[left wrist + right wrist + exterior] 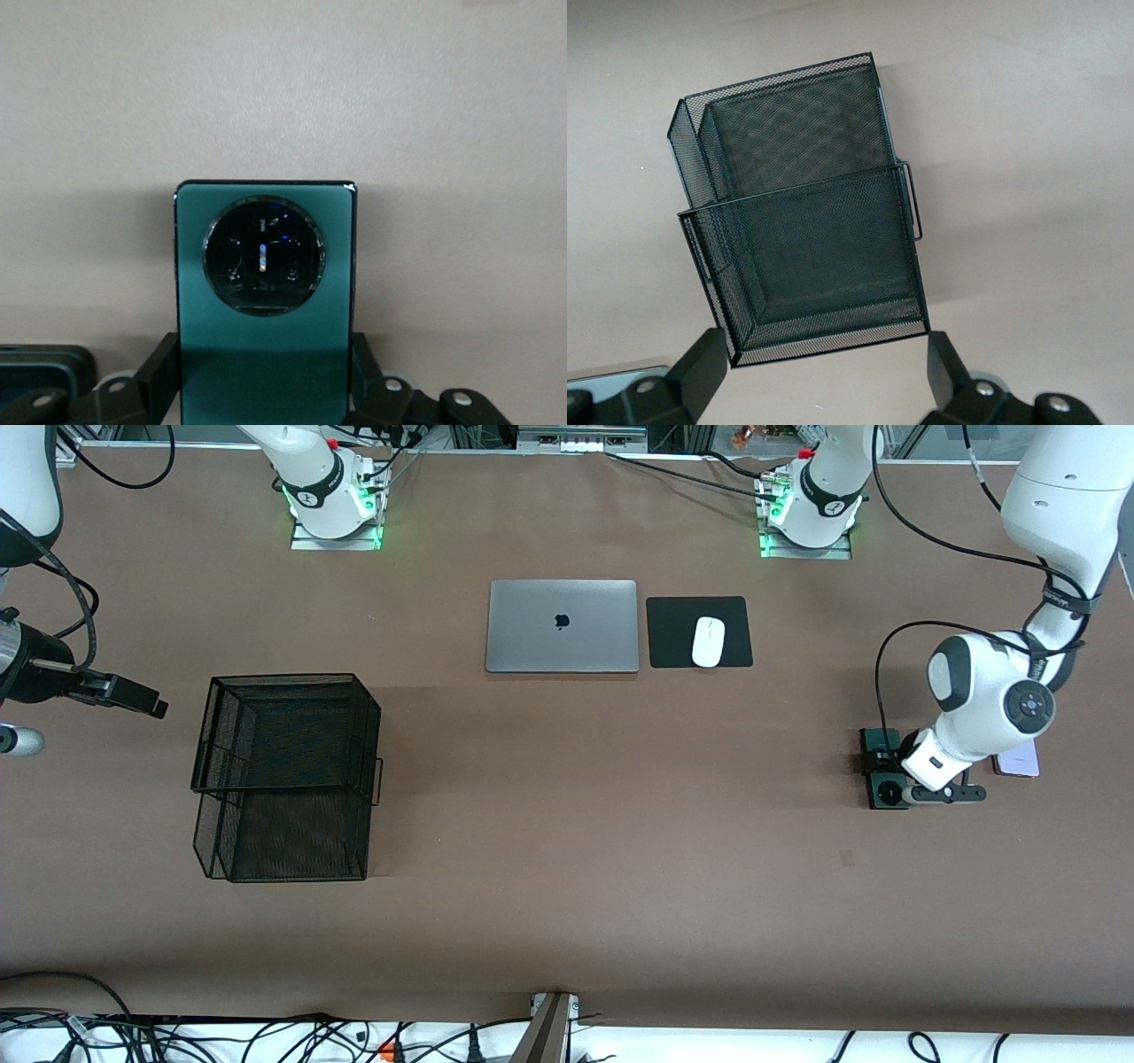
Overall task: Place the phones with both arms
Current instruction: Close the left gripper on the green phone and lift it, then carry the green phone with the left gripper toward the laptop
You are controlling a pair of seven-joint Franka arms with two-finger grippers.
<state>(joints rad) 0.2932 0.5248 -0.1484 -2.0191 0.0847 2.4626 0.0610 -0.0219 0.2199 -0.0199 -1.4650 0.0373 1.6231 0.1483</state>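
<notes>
The dark-green phone [884, 772] [264, 292], long with a round camera ring, is held just off the table at the left arm's end. My left gripper [886, 763] [264, 385] is shut on it, with a finger against each long edge. The pale-lilac phone [1019, 762] lies beside it, mostly hidden under the left arm. A corner of a dark flat slab [40, 367] shows beside the green phone in the left wrist view. My right gripper [133, 695] [824, 372] hangs open and empty above the table at the right arm's end, next to the black mesh basket [283, 775] [802, 212].
A closed grey laptop [562, 626] lies in the middle near the bases. Beside it a white mouse [708, 641] rests on a black pad [673, 633]. The mesh basket has two stepped tiers. Cables run along the table's near edge.
</notes>
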